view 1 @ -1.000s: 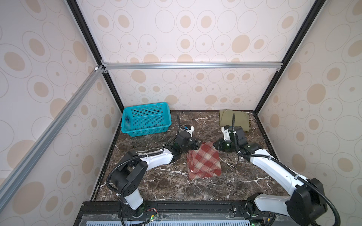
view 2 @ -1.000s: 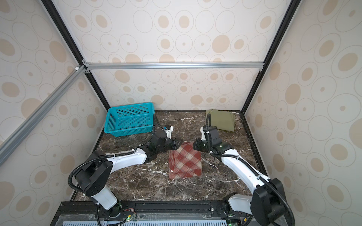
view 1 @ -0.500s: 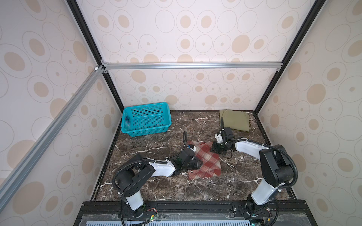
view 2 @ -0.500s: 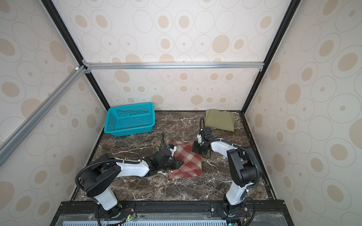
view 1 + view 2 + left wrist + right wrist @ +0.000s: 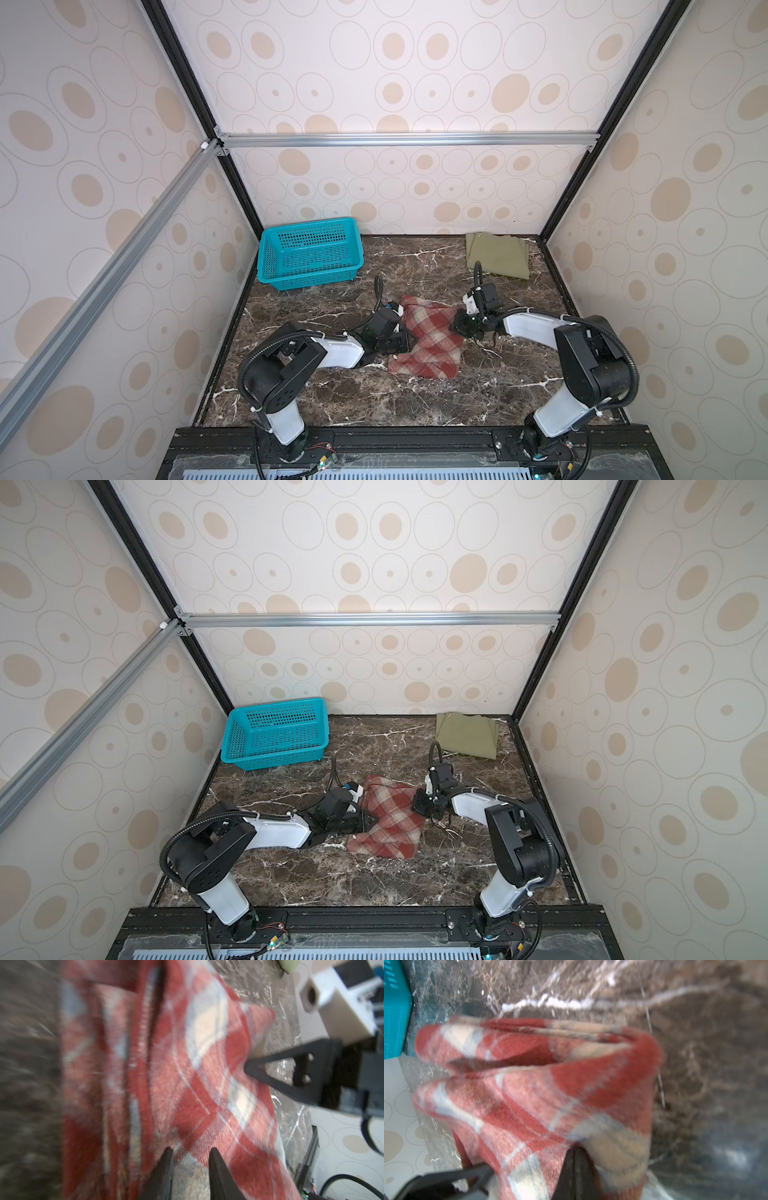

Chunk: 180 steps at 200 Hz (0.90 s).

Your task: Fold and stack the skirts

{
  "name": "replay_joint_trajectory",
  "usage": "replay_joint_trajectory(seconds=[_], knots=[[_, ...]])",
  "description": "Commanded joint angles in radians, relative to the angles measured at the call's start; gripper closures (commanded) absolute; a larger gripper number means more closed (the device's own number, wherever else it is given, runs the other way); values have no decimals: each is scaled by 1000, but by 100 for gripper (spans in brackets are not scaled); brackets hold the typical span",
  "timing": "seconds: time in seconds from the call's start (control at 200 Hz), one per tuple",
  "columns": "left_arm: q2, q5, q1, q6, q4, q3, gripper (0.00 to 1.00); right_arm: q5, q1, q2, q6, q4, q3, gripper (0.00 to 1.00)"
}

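Observation:
The red-and-cream plaid skirt [image 5: 432, 345] [image 5: 392, 825] lies folded mid-table in both top views. My left gripper [image 5: 409, 343] [image 5: 190, 1150] lies low at its left edge, jaws a little apart over the plaid cloth. At the skirt's right edge my right gripper [image 5: 461, 328] [image 5: 576, 1149] is shut, pinching the plaid cloth at its tip; one of its fingers [image 5: 249, 1066] shows in the left wrist view. The olive-green skirt [image 5: 496, 259] [image 5: 467, 737] lies folded in the back right corner, apart from both grippers.
A teal perforated basket [image 5: 309, 253] [image 5: 276, 733] stands at the back left by the wall. Patterned walls close in the marble table [image 5: 374, 403] on three sides. Both arms lie low across the table's middle.
Both arms have dropped low to the table. The left gripper has come forward along the plaid skirt's left side; the right gripper stays at the right edge. The far edge now lies flat.

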Motion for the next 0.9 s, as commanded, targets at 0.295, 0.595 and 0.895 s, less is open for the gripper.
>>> replay_joint_trajectory(seconds=[0.295, 0.595, 0.895], knots=[[15, -93, 113, 280, -237, 195, 69, 75, 288, -172, 251, 19, -113, 100], [-154, -103, -2, 224, -298, 154, 67, 83, 240, -188, 28, -149, 70, 100], [-254, -111, -111, 25, -201, -68, 67, -26, 150, -57, -68, -108, 140, 100]])
